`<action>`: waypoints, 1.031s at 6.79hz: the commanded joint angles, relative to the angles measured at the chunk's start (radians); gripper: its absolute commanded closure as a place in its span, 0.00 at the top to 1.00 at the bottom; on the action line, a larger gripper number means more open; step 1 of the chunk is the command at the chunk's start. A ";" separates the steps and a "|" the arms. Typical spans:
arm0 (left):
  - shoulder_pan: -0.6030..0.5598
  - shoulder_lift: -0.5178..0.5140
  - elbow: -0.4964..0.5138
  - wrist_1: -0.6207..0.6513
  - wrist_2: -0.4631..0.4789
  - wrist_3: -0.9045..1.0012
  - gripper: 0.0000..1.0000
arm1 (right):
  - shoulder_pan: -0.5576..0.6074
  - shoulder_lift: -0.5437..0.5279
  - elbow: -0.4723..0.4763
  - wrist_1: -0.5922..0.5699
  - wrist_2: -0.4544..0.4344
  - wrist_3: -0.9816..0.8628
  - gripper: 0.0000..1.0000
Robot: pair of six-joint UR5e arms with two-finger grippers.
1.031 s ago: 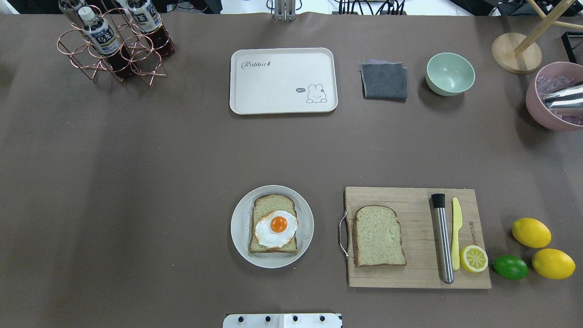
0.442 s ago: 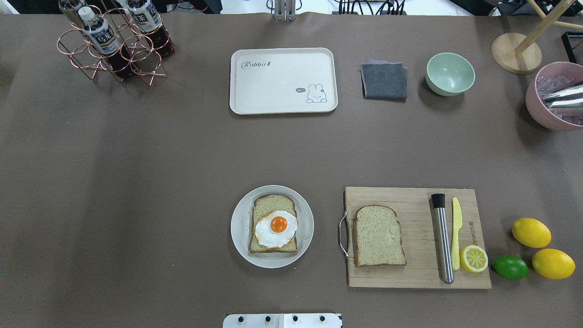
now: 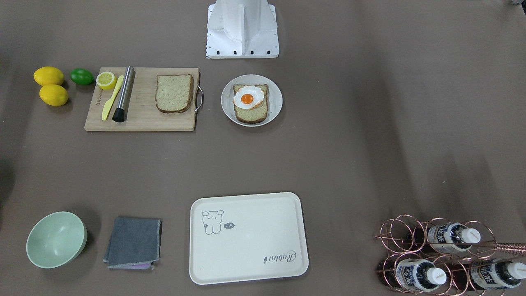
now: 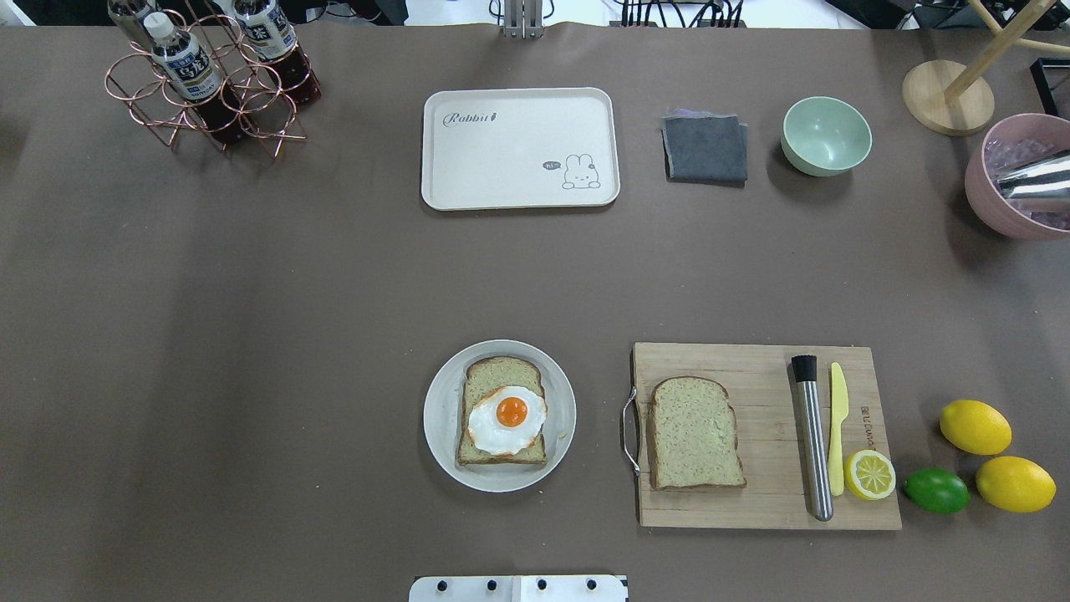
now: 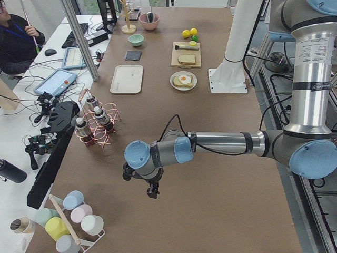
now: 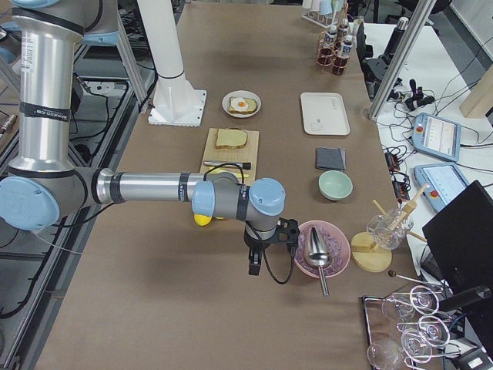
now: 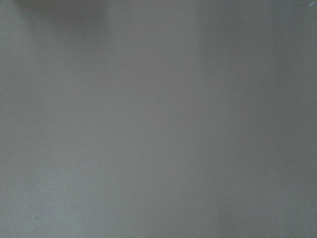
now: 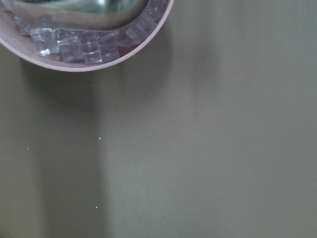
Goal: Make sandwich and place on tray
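Lying far from left gripper (image 5: 152, 192) and right gripper (image 6: 253, 269) (opening cannot be told), soft bread slice (image 4: 696, 432) is best pinched by crust.

Overhead view. On the brown-covered desk (image 4: 334, 293), far side, centre: the cream rectangular tray (image 4: 501, 159). To its right lie the folded grey cloth (image 4: 705, 148), then the pale-green round bowl (image 4: 826, 135). The copper wire bottle rack (image 4: 209, 88) stands far left. Near side, centre: the round white plate (image 4: 439, 418) carries a speckled wholegrain bread slice (image 4: 501, 378) with the white fried egg (image 4: 506, 417) on top. Just right of the plate, the wooden cutting board (image 4: 765, 493) bears a second bread slice (image 4: 695, 433), a steel muddler (image 4: 812, 439), a yellow plastic knife (image 4: 838, 431) and a half lemon (image 4: 869, 474). A green lime (image 4: 936, 490) lies beyond the board's right edge.
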 commanded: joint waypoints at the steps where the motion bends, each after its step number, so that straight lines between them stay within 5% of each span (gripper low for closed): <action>1: 0.000 -0.003 0.000 0.001 0.000 0.000 0.99 | 0.000 0.000 0.000 0.000 0.001 0.000 1.00; 7: 0.000 -0.049 -0.002 0.000 -0.011 -0.006 0.99 | 0.000 0.003 0.009 0.002 0.001 0.006 1.00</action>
